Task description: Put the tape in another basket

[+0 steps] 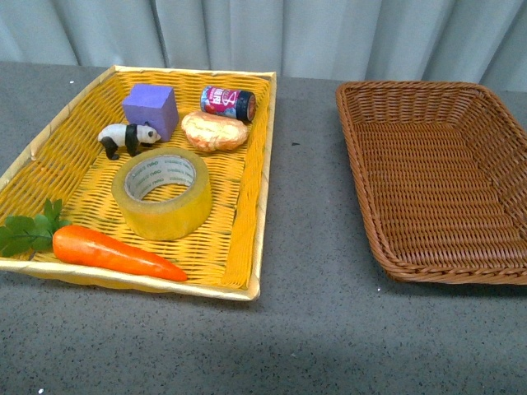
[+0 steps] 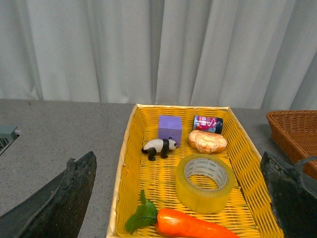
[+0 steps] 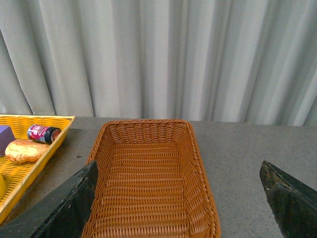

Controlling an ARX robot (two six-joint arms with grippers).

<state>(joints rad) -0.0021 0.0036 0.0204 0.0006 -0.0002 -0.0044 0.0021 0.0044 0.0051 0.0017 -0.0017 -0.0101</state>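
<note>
1. The left gripper shows in the left wrist view as two dark fingers at opposite edges of the picture. The jaws stand wide apart and hold nothing.
2. The right gripper shows the same way in the right wrist view. Its dark fingers are spread wide and carry nothing.
3. The large wide roll of translucent yellowish packing tape lies flat, hole upward, on the floor of the bright yellow woven rectangular basket. Its white inner core bears green print. No gripper touches it.
4. In the left wrist view the tape lies between the two fingers and well apart from both.
5. In the same yellow basket, beyond the tape, stand a purple foam cube and a small black-and-white panda figure just beside it.
6. Next to these are a golden-brown bread roll and a small dark can with a red label, lying on its side near the far wall.
7. An orange plastic carrot with green leaves lies along the near wall, just in front of the tape.
8. The dark brown woven wicker rectangular basket sits to the right of the yellow one, apart from it, with a strip of grey table top between them.
9. The right wrist view looks down into this brown basket, which lies between the right fingers.
10. A pale grey pleated curtain hangs behind the table.
</note>
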